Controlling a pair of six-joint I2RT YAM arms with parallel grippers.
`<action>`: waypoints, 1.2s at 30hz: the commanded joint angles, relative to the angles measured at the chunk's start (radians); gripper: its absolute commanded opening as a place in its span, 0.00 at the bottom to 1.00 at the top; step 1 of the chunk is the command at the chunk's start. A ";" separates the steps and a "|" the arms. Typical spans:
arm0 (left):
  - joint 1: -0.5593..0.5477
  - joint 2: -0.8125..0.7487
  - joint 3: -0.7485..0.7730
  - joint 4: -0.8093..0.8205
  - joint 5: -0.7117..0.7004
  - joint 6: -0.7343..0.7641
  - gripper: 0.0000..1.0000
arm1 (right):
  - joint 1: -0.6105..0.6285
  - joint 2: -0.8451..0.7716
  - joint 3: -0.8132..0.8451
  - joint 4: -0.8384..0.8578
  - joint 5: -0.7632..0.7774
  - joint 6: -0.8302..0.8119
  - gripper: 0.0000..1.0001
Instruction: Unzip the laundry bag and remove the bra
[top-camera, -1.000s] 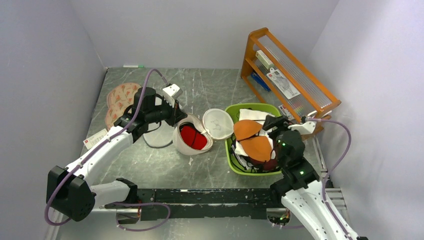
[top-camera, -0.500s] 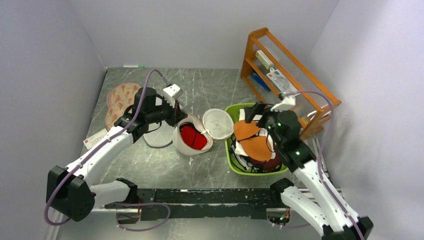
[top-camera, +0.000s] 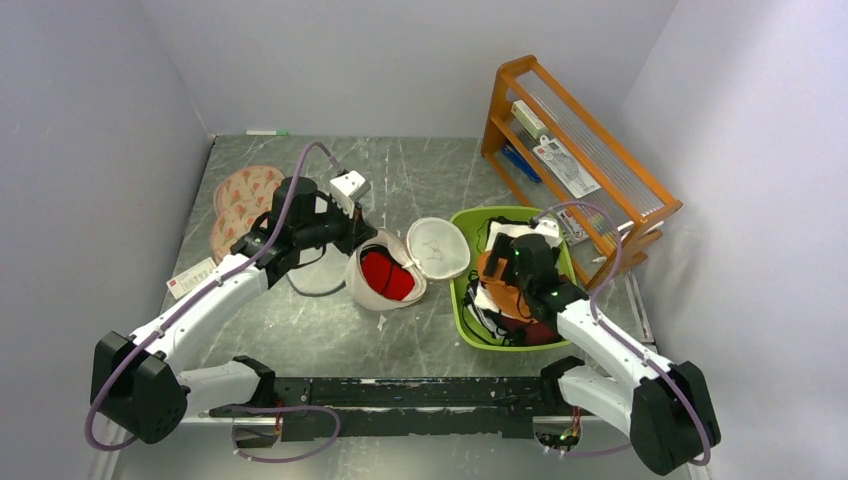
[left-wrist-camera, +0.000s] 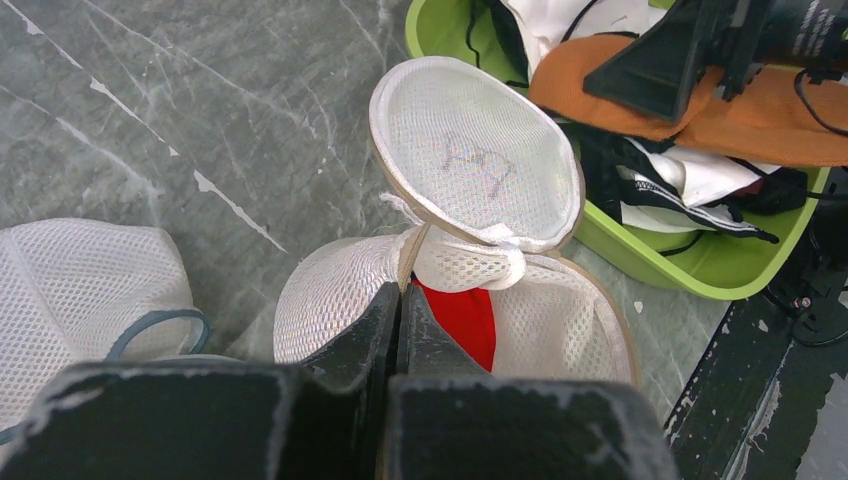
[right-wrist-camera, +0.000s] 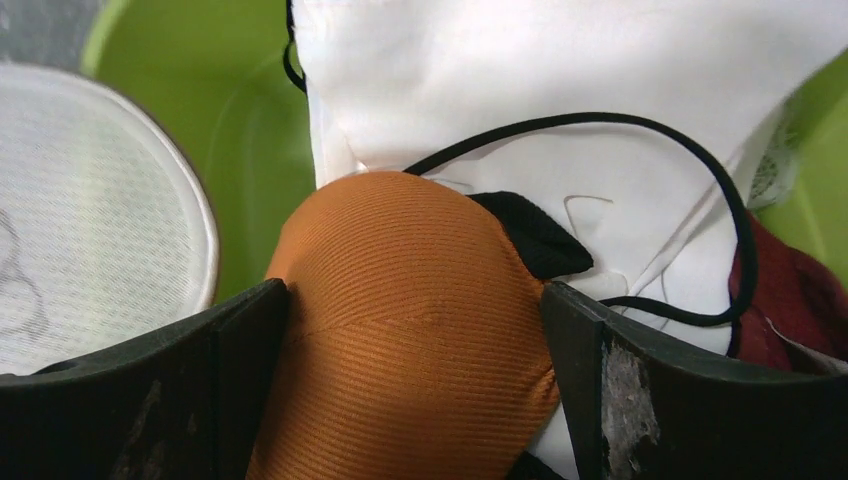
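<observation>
The laundry bag (top-camera: 372, 283) lies open on the table, its round lid (top-camera: 436, 247) with the dark mark flipped up toward the basket. The red bra (top-camera: 386, 275) lies inside the open bag and also shows in the left wrist view (left-wrist-camera: 468, 322). My left gripper (top-camera: 358, 240) is shut on the bag's rim (left-wrist-camera: 412, 262) at the far left edge of the opening. My right gripper (top-camera: 500, 265) is open inside the green basket (top-camera: 462, 318), its jaws straddling an orange padded cup (right-wrist-camera: 410, 300). The lid also shows at the left in the right wrist view (right-wrist-camera: 90, 220).
The basket holds white cloth (right-wrist-camera: 560, 60), black straps and a dark maroon cloth (right-wrist-camera: 790, 300). A white mesh bag with a grey ring (top-camera: 318, 277) lies under my left arm. Pink patterned bags (top-camera: 240, 198) lie far left. A wooden rack (top-camera: 575, 150) stands at the back right.
My right arm has swung left and down into the basket, with its open jaws now around the orange cup. My left gripper has stayed shut on the bag's rim.
</observation>
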 joint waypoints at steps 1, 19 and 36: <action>-0.009 -0.030 0.015 0.001 -0.020 0.016 0.07 | -0.018 -0.080 0.018 -0.045 0.091 0.043 0.97; -0.008 -0.043 0.013 0.002 -0.039 0.013 0.07 | -0.013 -0.147 0.216 0.081 -0.610 -0.213 0.99; -0.013 -0.041 0.011 0.002 -0.041 0.015 0.07 | 0.478 0.417 0.438 0.258 -0.386 -0.093 0.41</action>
